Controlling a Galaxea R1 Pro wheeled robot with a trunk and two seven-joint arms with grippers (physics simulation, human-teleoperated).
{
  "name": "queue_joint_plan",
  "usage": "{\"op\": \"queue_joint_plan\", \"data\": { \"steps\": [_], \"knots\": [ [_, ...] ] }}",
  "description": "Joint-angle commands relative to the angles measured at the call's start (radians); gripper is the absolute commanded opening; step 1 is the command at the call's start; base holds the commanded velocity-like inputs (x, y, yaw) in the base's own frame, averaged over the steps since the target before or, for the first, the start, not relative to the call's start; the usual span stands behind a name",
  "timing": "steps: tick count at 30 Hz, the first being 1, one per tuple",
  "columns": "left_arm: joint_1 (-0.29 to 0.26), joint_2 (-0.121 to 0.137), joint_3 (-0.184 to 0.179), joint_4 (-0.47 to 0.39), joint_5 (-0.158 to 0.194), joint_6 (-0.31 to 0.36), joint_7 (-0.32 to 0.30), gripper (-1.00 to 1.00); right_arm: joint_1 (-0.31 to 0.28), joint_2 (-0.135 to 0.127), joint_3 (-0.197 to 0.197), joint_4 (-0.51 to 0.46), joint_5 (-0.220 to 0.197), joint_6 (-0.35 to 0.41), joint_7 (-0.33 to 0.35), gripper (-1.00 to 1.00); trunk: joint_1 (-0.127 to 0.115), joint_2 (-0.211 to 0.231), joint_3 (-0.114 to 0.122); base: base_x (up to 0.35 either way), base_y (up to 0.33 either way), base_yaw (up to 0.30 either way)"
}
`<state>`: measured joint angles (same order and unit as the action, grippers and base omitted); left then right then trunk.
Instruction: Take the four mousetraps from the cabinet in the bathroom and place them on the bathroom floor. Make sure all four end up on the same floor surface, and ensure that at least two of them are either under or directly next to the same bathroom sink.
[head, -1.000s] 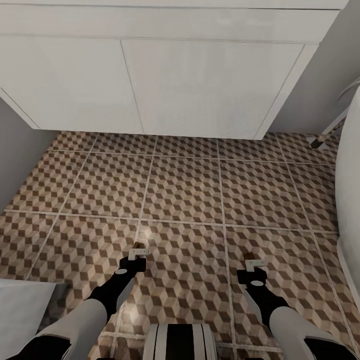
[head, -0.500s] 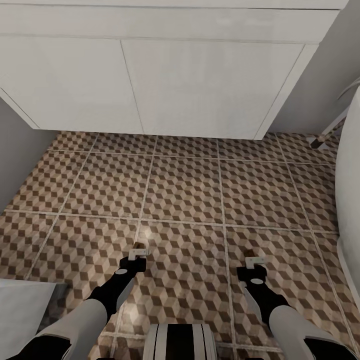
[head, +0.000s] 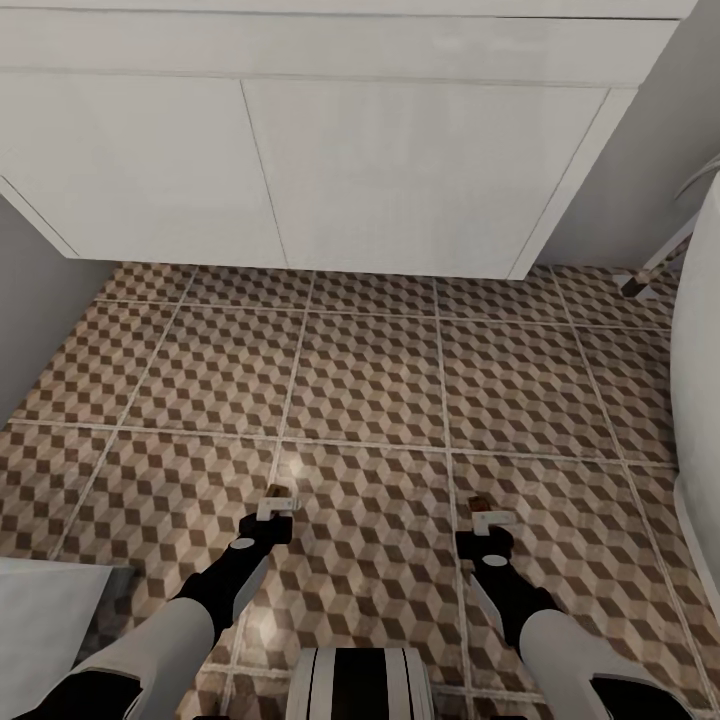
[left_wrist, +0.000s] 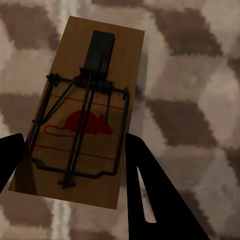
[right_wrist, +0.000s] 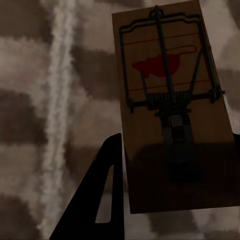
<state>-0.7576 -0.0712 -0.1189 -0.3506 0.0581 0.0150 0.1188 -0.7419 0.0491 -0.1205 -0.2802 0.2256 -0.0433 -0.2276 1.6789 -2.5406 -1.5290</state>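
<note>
Both arms reach down over the bathroom floor (head: 370, 380) in front of the white two-door vanity (head: 300, 170) of the bathroom sink. My left gripper (head: 276, 507) (left_wrist: 75, 140) is shut on one of the mousetraps (head: 281, 492) (left_wrist: 90, 115), a tan board with dark wire and a red mouse mark. Its black fingers (left_wrist: 145, 190) press the board's long sides. My right gripper (head: 490, 520) (right_wrist: 175, 145) is shut on a second mousetrap (head: 479, 504) (right_wrist: 172, 110). Both traps hang just over the cube-pattern tiles. The cabinet is in view.
A curved white bathtub (head: 700, 400) lines the right edge, with a wooden leg (head: 650, 268) beyond it. A grey wall (head: 30, 300) closes the left side. A white block (head: 50, 620) sits at the lower left. Open tiles stretch between my grippers and the vanity.
My right gripper has shifted left and slightly nearer the vanity with its mousetrap. The left arm has stayed still.
</note>
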Motion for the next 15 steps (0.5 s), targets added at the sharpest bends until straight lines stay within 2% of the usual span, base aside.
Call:
{"op": "queue_joint_plan", "data": {
  "steps": [1, 6, 15],
  "knots": [
    [0.000, 0.001, -0.008, -0.001, 0.004, 0.002, 0.007, -1.00, -0.001, 0.001, -0.009, 0.001, 0.007, -0.005, 0.001, -1.00, 0.000, 0.000, -0.001, 0.000, 0.000, 0.000],
    [0.000, 0.002, -0.009, -0.001, 0.003, 0.001, 0.007, -1.00, -0.001, 0.003, -0.008, 0.001, 0.007, -0.005, 0.001, -1.00, 0.000, 0.000, -0.001, 0.053, 0.000, 0.000],
    [0.000, 0.004, -0.012, -0.001, 0.002, -0.008, 0.007, -1.00, -0.001, 0.004, -0.008, 0.001, 0.008, -0.011, 0.002, -1.00, 0.000, 0.000, -0.001, 0.303, 0.000, 0.000]
  ]
}}
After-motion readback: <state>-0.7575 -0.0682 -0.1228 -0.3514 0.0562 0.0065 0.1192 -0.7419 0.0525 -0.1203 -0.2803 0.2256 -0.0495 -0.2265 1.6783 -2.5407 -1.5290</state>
